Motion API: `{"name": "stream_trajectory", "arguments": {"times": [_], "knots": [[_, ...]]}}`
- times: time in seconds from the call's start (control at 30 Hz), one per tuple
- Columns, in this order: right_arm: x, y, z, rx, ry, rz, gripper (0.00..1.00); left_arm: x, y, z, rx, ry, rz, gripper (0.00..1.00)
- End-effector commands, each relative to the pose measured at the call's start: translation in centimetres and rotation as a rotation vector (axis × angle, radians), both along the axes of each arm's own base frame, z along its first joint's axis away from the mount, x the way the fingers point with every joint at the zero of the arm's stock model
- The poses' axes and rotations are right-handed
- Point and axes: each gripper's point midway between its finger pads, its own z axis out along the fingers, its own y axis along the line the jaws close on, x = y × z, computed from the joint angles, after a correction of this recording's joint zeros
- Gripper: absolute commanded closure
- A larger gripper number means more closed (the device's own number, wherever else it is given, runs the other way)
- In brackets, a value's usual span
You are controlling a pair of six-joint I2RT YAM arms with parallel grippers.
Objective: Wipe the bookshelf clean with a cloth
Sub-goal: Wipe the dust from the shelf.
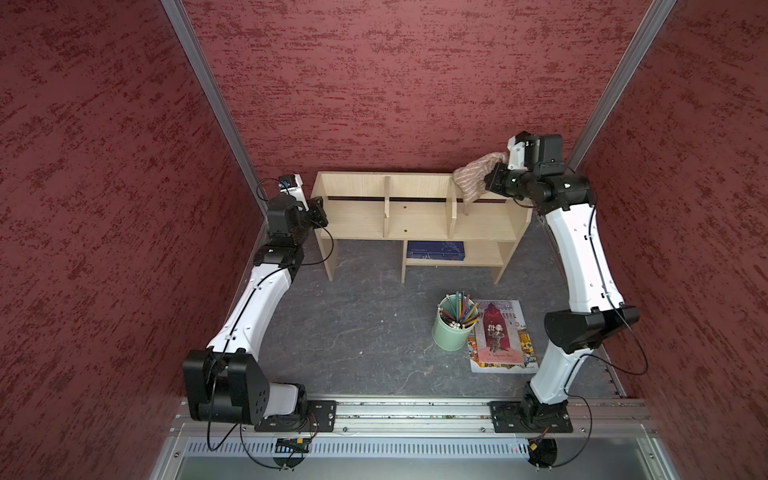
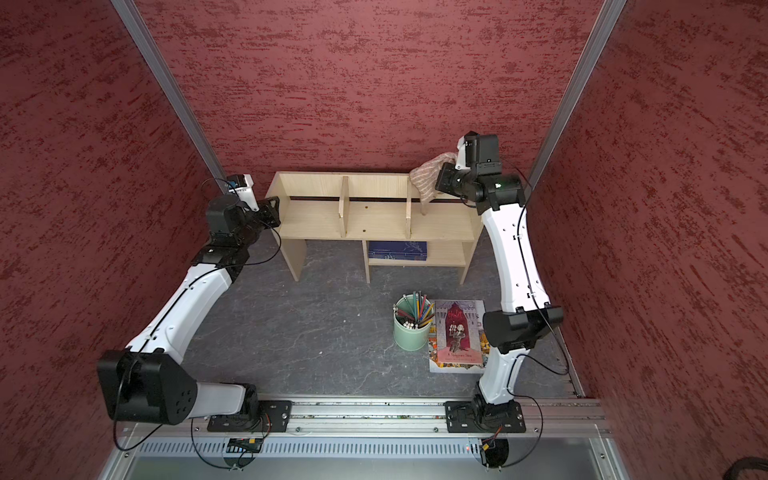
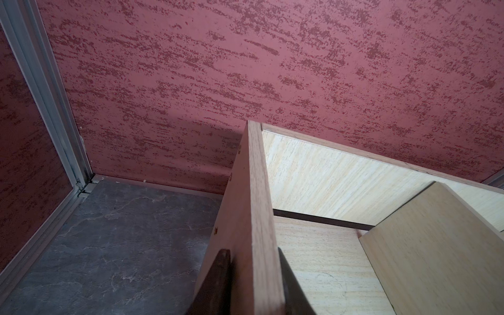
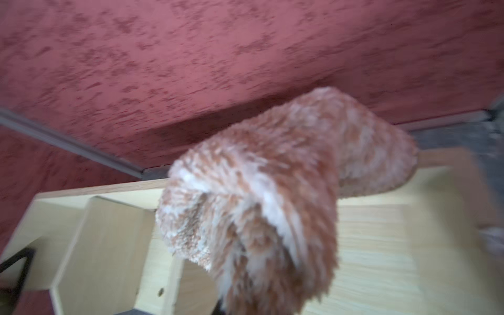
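Red-walled booth [image 1: 415, 83]: right tool [image 1: 506, 158] clamped the cloth [image 1: 473, 178] over the bookshelf [image 1: 415, 220], left tool [image 3: 252, 261] seemingly gripped its end panel [image 3: 253, 191]; wiping looked barely begun.

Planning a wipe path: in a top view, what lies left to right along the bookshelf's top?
The left end effector straddling the left end of the light wood bookshelf → first upright wooden divider → second upright wooden divider → tan striped knitted cloth → right end effector gripping it.
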Motion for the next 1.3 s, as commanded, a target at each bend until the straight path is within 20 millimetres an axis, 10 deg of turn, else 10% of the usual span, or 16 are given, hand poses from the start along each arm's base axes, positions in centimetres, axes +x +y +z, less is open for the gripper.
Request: {"name": "stream_trajectory", "arguments": {"times": [0.0,0.23,0.63,0.9,1.1,1.27], "knots": [[-2.3,-6.0,1.1,-0.106,0.005,-0.199,1.00,-0.4,-3.2,-1.3,-0.057,0.045,-0.115,0.96],[-2.4,-8.0,0.8,-0.086,0.021,-0.247,1.00,-0.7,-3.5,-1.2,-0.046,0.035,-0.120,1.00],[0.1,2.6,3.9,0.225,-0.076,0.089,1.00,-1.2,-4.6,-1.3,-0.033,0.025,-0.133,1.00],[-0.6,7.5,2.2,0.197,-0.036,0.189,1.00,-1.2,-4.8,-1.7,-0.027,0.031,-0.133,1.00],[-2.4,8.6,0.7,0.157,0.012,0.238,1.00,-1.2,-4.6,-1.9,-0.023,0.033,-0.119,1.00],[-4.6,5.9,-0.7,0.028,0.039,0.158,1.00,-1.2,-4.5,-2.0,-0.011,0.033,-0.101,1.00]]}}
